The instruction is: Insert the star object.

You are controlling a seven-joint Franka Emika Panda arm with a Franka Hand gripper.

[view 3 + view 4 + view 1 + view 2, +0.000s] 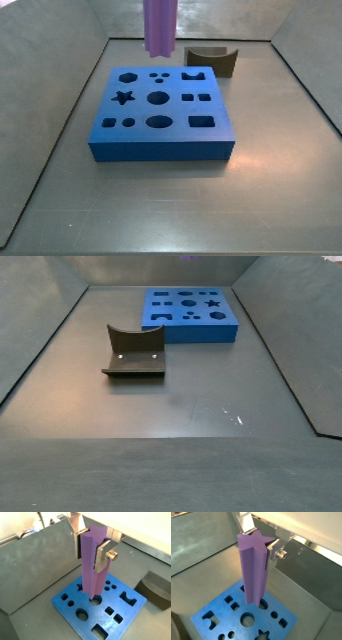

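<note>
My gripper (89, 549) is shut on the star object (93, 567), a long light-purple bar with a star-shaped section, and holds it upright by its upper end; both show in both wrist views, the gripper (258, 549) and the bar (252, 572). The bar hangs above the blue block (133, 607), apart from it. In a side view its lower end (160, 30) hangs over the block's far edge (160, 148), and the gripper is out of frame. The star-shaped hole (122, 98) lies on the block's left side and also shows in a wrist view (263, 633).
A dark olive-brown notched block (211, 60) stands on the floor beside the blue block, also in a side view (134, 351) and a wrist view (157, 587). Grey walls enclose the floor. The blue block (194, 333) has several other holes.
</note>
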